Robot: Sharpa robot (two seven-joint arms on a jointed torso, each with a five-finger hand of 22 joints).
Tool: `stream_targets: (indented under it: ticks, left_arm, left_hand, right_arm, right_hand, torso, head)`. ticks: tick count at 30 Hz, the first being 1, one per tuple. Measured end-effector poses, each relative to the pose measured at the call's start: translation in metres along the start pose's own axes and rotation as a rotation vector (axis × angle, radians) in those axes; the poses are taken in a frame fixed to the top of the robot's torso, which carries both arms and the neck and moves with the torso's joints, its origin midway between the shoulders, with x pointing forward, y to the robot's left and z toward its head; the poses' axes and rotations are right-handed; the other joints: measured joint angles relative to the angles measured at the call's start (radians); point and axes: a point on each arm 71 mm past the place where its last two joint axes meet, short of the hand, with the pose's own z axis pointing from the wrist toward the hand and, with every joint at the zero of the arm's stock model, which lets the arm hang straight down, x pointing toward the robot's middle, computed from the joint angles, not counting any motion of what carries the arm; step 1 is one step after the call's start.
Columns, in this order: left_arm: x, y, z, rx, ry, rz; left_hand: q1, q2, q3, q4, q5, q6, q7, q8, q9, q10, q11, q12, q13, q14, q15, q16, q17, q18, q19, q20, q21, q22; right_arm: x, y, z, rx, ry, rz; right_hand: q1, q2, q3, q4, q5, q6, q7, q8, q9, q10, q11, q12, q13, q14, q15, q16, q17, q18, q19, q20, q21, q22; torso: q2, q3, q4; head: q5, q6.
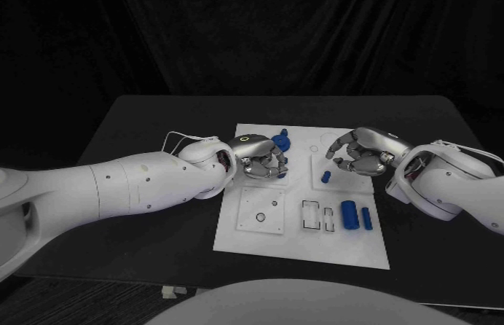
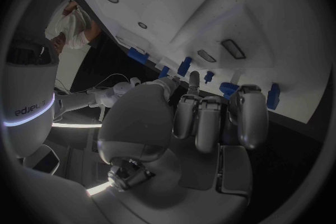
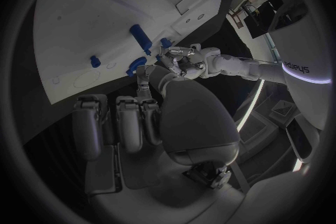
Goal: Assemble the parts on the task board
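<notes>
Blue part (image 1: 280,138) just beyond left hand's (image 1: 259,157) fingers (image 1: 275,166), apart.

Setting: robotics test lab. A black table (image 1: 157,245) is backed by a dark curtain (image 1: 252,33) hung behind it; a white task board (image 1: 304,248) with cut-out recesses is laid at the table's middle.

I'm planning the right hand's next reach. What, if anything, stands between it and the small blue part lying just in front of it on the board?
Nothing visible. The right hand hovers beside the small blue part, with bare task board between them.
</notes>
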Motion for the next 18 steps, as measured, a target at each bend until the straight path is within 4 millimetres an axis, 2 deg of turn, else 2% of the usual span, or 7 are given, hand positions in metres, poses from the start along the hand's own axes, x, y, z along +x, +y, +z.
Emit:
stream_targets:
  ticks: [7,10,14,18]
  left_arm:
    - [-0.001,0.002,-0.002,0.001,-0.013,0.003]
    - [-0.003,0.003,-0.004,0.006,-0.031,0.006]
    - [-0.006,0.002,-0.009,0.022,-0.069,0.010]
    - [-0.013,0.000,-0.014,0.044,-0.110,0.019]
  left_hand:
    - [-0.018,0.005,-0.015,0.007,-0.004,-0.010,0.003,-0.010,-0.003,0.003,0.003,0.000,0.000,0.000,0.007,0.000,0.000,0.000,0.004,0.004,0.000,0.000]
    - [-0.052,0.007,-0.038,0.006,-0.029,-0.010,0.003,-0.021,-0.006,0.008,0.007,0.005,0.000,0.000,0.007,0.000,0.000,0.000,0.007,0.007,0.000,0.000]
    - [-0.083,0.000,-0.072,0.005,-0.043,-0.004,0.002,-0.026,-0.006,0.008,0.007,0.013,0.000,0.000,0.007,0.004,0.000,0.000,0.011,0.011,0.012,0.000]
    - [-0.083,-0.001,-0.085,0.000,-0.049,-0.001,0.001,-0.026,-0.006,0.008,0.008,0.020,0.000,0.000,0.007,0.008,0.000,0.000,0.014,0.014,0.020,0.000]
  right_arm:
    - [0.000,0.000,0.000,0.001,0.000,0.000]
    - [-0.001,-0.001,-0.001,0.003,-0.004,0.000]
    - [-0.002,-0.003,-0.004,0.006,-0.011,0.000]
    - [-0.003,-0.003,-0.006,0.004,-0.023,0.001]
  right_hand:
    - [0.000,0.000,0.000,0.000,0.000,0.000,0.000,0.000,0.000,0.000,0.000,0.000,0.000,0.000,0.000,0.000,0.000,0.000,0.000,0.000,0.000,0.000]
    - [0.000,0.000,0.000,0.000,0.000,0.000,0.000,0.000,0.000,0.000,0.000,0.000,0.000,0.000,0.000,0.000,0.000,0.000,0.000,0.000,0.000,0.000]
    - [0.000,0.000,0.000,0.000,0.000,0.000,0.000,0.000,0.000,0.000,0.000,0.000,0.000,0.000,0.000,0.000,0.000,0.000,0.000,0.000,0.000,0.000]
    - [0.000,0.000,0.001,0.001,0.000,0.000,0.000,0.000,-0.001,0.000,0.000,0.000,0.000,0.000,0.000,0.000,0.000,0.000,0.000,0.000,0.000,0.000]
  torso:
    - [0.000,-0.0001,-0.0003]
    - [0.000,-0.0003,-0.0004]
    - [0.000,-0.0006,-0.0004]
    - [0.000,-0.0005,-0.0003]
  head:
    - [0.004,0.000]
    - [0.004,0.000]
    - [0.000,0.000]
    - [-0.004,0.000]
